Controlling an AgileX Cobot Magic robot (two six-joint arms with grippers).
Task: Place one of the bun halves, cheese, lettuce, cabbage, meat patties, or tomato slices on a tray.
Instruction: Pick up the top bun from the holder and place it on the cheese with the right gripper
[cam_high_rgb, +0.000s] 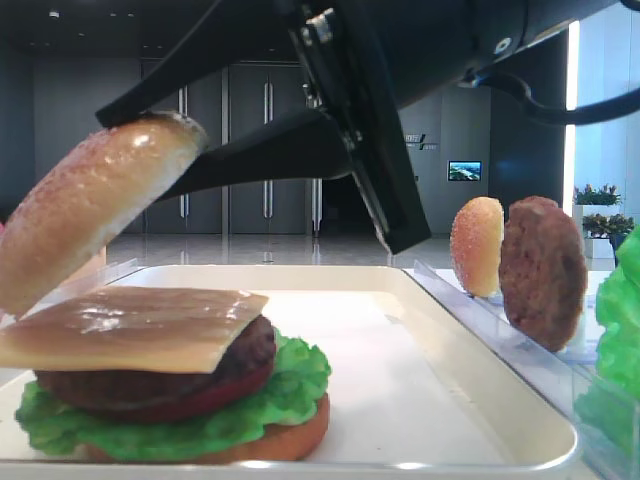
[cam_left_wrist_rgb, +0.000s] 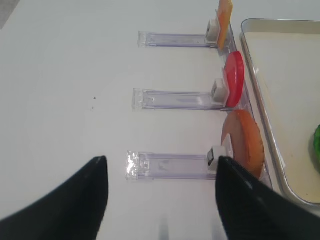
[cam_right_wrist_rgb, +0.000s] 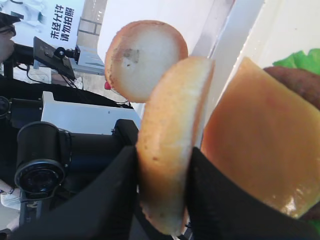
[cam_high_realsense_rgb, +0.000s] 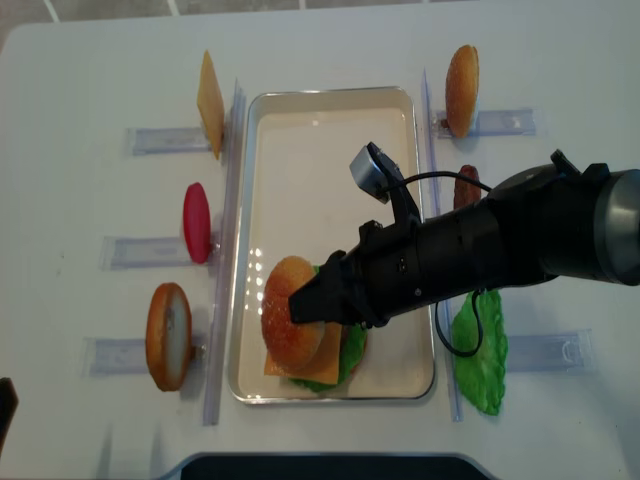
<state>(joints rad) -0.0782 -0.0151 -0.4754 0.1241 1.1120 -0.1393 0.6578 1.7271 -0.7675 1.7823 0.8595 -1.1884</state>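
Bun top (cam_high_realsense_rgb: 292, 310) sits tilted, pinched at its edge between the right fingers (cam_right_wrist_rgb: 210, 200), which are clamped on it above the stack on the tray (cam_high_realsense_rgb: 330, 150). Just beyond the fingertips lies the cheese (cam_high_rgb: 130, 325) on a patty (cam_high_rgb: 150, 385), with lettuce (cam_high_rgb: 290, 385) under that. Left fingers (cam_left_wrist_rgb: 95, 195) stand spread apart over the bench (cam_left_wrist_rgb: 65, 75), gripping nothing, with a bun (cam_left_wrist_rgb: 245, 142) in a rack (cam_left_wrist_rgb: 165, 165) beyond them.
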